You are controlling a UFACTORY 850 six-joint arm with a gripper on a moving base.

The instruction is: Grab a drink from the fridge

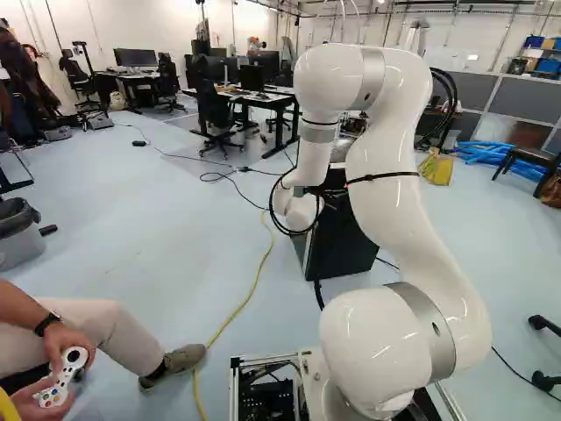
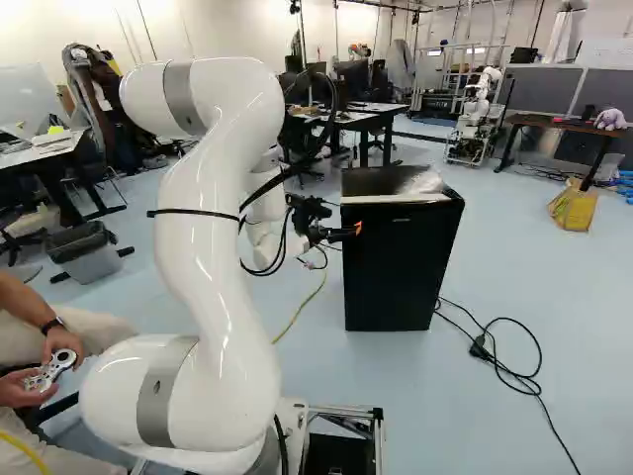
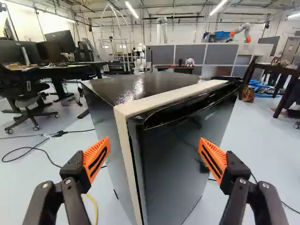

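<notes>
**Gripper at the fridge; surrounding obstacles**

We locate the black fridge [image 2: 396, 262] on the floor ahead of the arm. Its door [image 3: 180, 164] covers the front, with a pale strip [image 3: 123, 136] along the edge. The gripper [image 2: 354, 231] is at the fridge's upper part, fingers spread wide. In the wrist view, the near corner of the fridge lies ahead, between the lines of the two orange pads [image 3: 96, 158].

We note these items around the work area:

- Right of the fridge, a black cable [image 2: 539, 381] loops over the floor.
- Left of the fridge, a yellow cable [image 1: 254, 282] runs toward the near side, passing close to a person's shoe [image 1: 173, 363].
- Near left, the seated person holds a white controller [image 1: 63, 377].
- Farther left stands a waste bin [image 2: 89, 255].
- Far right, we see a yellow bag [image 2: 574, 206].
- Beyond the fridge are desks [image 2: 364, 115] and another robot [image 2: 477, 117].
</notes>
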